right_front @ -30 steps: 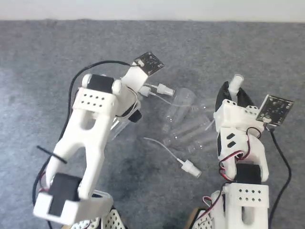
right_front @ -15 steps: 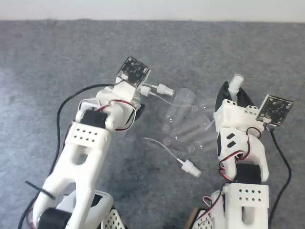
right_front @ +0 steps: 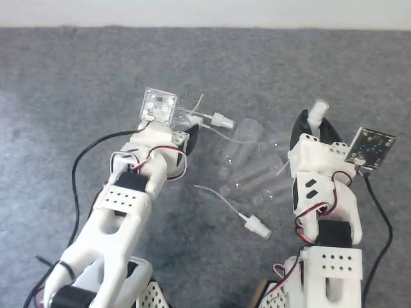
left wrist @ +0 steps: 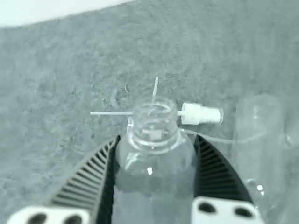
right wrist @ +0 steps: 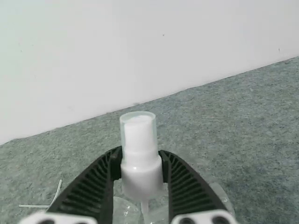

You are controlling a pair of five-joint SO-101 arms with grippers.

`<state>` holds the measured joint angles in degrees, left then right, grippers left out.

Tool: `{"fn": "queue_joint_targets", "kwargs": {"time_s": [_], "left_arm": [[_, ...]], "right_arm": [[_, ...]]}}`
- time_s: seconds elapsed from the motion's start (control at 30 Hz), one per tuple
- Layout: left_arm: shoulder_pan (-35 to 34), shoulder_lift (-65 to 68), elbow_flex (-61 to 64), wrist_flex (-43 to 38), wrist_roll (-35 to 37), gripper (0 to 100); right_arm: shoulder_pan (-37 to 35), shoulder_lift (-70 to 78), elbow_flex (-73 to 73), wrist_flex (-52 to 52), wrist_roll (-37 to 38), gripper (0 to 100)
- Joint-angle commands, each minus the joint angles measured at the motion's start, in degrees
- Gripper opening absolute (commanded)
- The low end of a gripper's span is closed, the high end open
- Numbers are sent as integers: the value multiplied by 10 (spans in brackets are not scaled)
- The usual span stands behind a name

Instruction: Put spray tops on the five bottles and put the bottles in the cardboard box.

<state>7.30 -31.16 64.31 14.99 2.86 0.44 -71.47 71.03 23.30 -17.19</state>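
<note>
The grey carpet carries everything. The left gripper is clamped on a clear bottle with an open neck, held over the middle of the carpet towards the far edge. The right gripper grips a white spray top upright, nearer the right edge. Between the arms lie more clear bottles in a fan, touching; I cannot count them surely. Loose spray tops lie with thin tubes: at least two just beside the held bottle, one towards the near edge.
</note>
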Motion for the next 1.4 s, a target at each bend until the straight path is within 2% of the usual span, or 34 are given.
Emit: {"fn": "queue_joint_targets", "kwargs": {"time_s": [0.0,0.17,0.37,0.43,0.53,0.77,1.0,1.37], "left_arm": [[-1,-23,5,-49,35,130],[2,-22,56,-149,43,129],[-2,-22,167,-419,57,128],[2,-22,194,-475,57,130],[3,-22,200,-469,58,130],[4,-21,165,-367,59,131],[4,-18,131,-361,112,131],[-3,208,19,-375,121,131]], "right_arm": [[-4,-12,-13,-14,13,9],[-4,-12,-13,-14,13,9],[-4,-12,-13,-14,13,9],[-4,-12,-13,-14,13,9],[-4,-12,-13,-14,13,9],[-16,-15,-8,-15,13,9],[-19,-14,-8,-15,13,9],[-19,-12,-7,-15,13,9]]}}
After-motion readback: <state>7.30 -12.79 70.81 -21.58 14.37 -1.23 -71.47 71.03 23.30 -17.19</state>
